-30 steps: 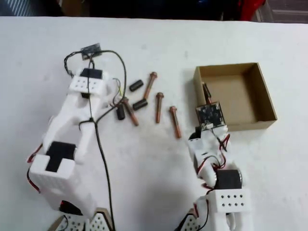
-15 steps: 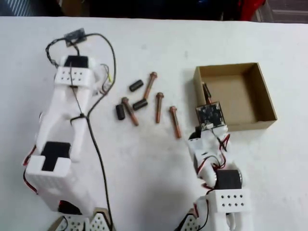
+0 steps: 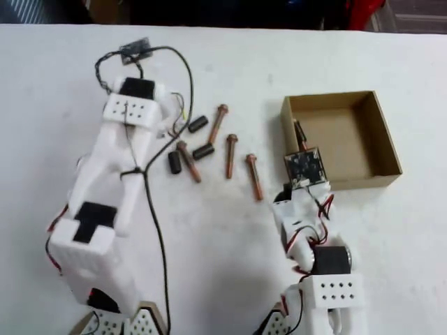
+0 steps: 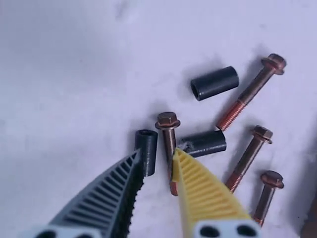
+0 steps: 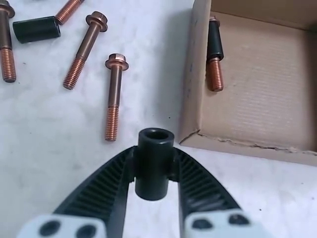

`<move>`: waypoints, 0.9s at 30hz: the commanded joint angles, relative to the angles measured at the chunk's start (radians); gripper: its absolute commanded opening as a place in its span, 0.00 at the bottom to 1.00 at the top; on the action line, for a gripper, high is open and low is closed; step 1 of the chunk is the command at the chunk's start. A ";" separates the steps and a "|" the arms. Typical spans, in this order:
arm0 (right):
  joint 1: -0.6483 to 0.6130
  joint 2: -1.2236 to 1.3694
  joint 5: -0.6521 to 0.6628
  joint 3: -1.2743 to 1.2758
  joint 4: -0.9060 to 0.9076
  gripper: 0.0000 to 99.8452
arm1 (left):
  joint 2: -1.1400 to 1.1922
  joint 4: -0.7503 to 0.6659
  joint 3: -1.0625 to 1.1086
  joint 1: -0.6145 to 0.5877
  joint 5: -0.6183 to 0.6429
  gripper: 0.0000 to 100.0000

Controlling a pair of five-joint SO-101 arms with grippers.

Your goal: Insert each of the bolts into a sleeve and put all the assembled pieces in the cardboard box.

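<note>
Right tool [image 5: 153, 171] pinching sleeve [image 5: 154, 144], bore facing out, presenting for insertion. Left tool [image 4: 156, 154] hanging spread over bolt [image 4: 168, 134], likely lining up pickup.

Bolts [image 3: 230, 155]: four, copper-coloured, laid loose on the table [image 3: 391, 63]
Sleeves [image 3: 203, 151]: three, black, scattered among the bolts
Cardboard box [image 3: 342, 150]: placed right of the bolts, one assembled piece [image 3: 299, 132] seen at the wall nearest them
Left arm [image 3: 115, 167]: extended beside the sleeves
</note>
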 commanded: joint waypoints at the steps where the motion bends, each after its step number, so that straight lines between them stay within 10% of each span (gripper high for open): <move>1: -0.004 -0.015 -0.002 -0.011 -0.019 0.02 | 0.061 -0.040 -0.066 0.021 0.023 0.13; 27: -0.004 -0.015 -0.002 -0.009 -0.018 0.02 | 0.320 -0.133 -0.127 0.077 0.160 0.13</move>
